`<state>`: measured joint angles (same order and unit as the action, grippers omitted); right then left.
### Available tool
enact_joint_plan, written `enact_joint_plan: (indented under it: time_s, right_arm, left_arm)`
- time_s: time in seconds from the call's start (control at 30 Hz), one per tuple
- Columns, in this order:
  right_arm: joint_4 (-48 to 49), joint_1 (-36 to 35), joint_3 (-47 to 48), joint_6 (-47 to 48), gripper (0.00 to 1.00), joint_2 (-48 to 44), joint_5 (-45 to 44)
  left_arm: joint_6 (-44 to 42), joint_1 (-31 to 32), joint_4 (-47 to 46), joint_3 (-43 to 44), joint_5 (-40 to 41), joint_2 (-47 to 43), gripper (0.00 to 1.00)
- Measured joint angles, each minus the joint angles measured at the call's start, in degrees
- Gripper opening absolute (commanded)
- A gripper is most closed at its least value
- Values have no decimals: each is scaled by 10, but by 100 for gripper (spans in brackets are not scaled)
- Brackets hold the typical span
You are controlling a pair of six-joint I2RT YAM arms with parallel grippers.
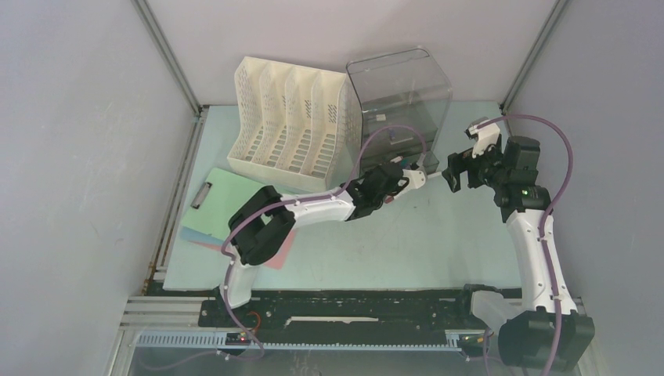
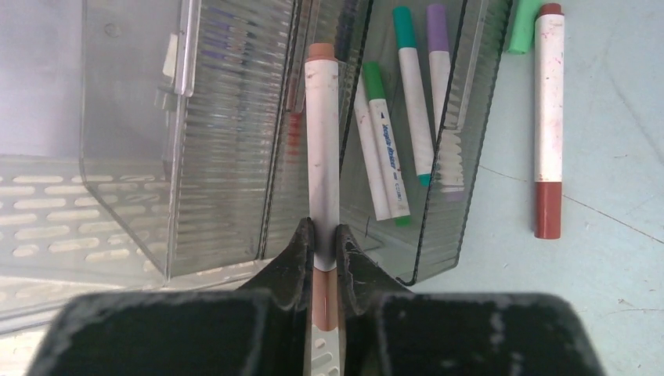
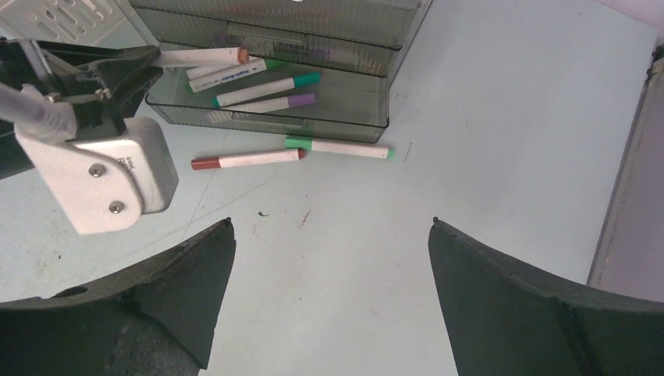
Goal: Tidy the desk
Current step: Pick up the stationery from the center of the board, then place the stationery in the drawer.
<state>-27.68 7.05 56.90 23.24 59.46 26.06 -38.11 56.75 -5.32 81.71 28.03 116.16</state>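
Left wrist: left gripper [image 2: 322, 235] pinches brown marker [image 2: 322, 141] pointing 12 o'clock across drawer [image 2: 452, 168] wall; it could snag there. Right gripper [image 3: 330, 225] spread, empty.

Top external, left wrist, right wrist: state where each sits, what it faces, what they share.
Top external: above and behind the bases, looking down on the desk; left arm and right arm show.
Left wrist: on the left arm, facing the open drawer; left gripper shows, shut on a brown-capped marker.
Right wrist: on the right arm, looking down at desk and drawer; open right gripper shows.
Shared: both wrist views show that marker and a dark red marker lying on the desk.
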Motion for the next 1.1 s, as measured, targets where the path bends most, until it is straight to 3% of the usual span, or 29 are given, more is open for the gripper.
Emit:
enact_joint_plan:
  time_s: [0.1,0.6,0.87,0.93,1.0,1.1]
  right_arm:
    - [0,0,0,0,100,0,0]
    - [-1,1,0,1,100,0,3]
    - [-22,5,0,28,100,-10,65]
    - [-35,7,0,44,100,-18,97]
    - [-48,9,0,63,100,-28,137]
    - [-46,10,-14,84,100,-41,187]
  left_arm:
    - [0,-9,12,12,-15,7,24]
    - [30,-18,44,34,-28,26,47]
    - [142,-18,79,-16,-78,-86,58]
    - [173,-18,77,-44,-92,-133,66]
    - [198,-18,67,-78,-104,-179,98]
    - [243,-18,35,-160,-123,-262,100]
